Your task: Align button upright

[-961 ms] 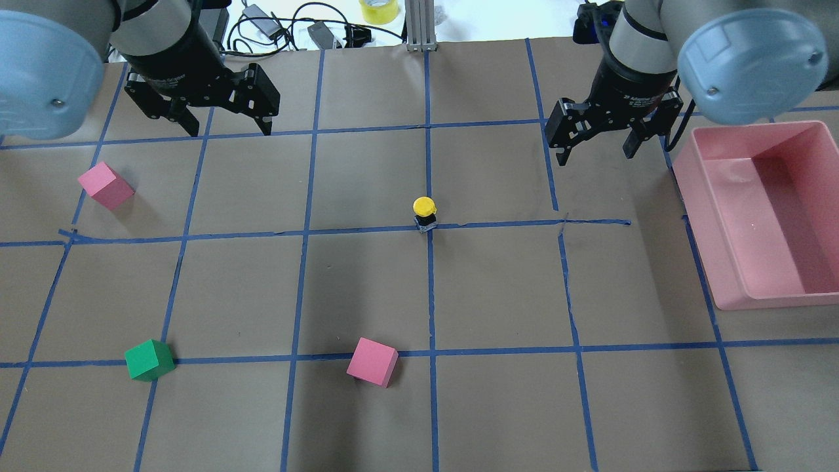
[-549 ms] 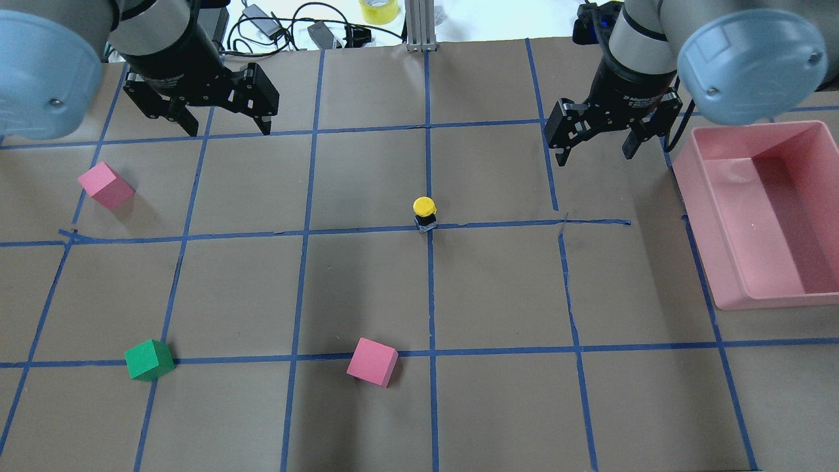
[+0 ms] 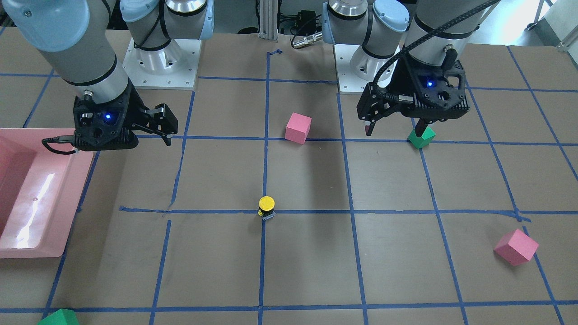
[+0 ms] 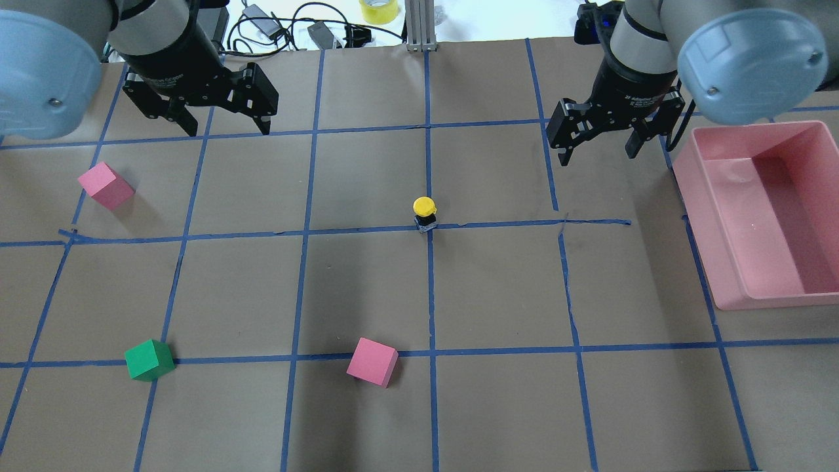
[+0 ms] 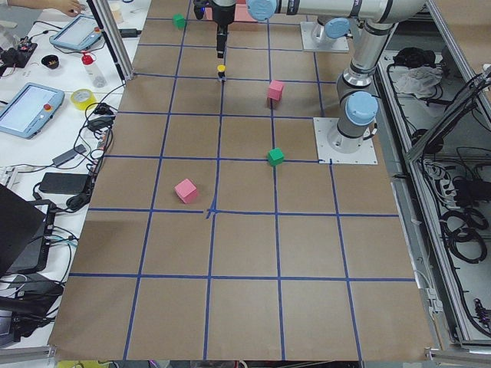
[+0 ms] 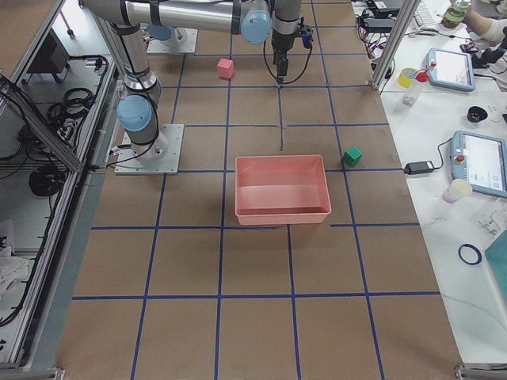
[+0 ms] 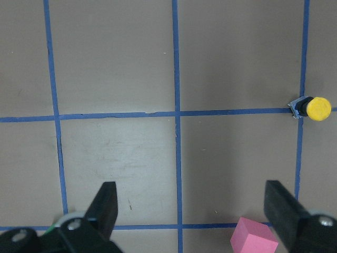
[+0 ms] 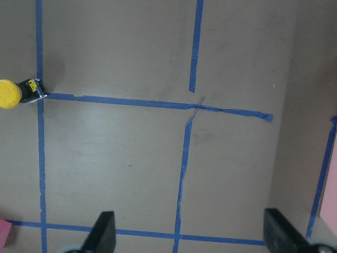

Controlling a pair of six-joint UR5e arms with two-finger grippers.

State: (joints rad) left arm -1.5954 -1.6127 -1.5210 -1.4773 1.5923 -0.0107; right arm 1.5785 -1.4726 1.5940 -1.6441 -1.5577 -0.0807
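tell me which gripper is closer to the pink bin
Right. The right gripper hangs just off a corner of the pink bin; the left gripper is far off, on the table's opposite side.

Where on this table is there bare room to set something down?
A wide bare patch lies between the button, the middle pink cube and the pink tray. The squares between the green cube, the left-side pink cube and the button are bare too. Crowding is slight: only the left tool and right tool hang open above the table.
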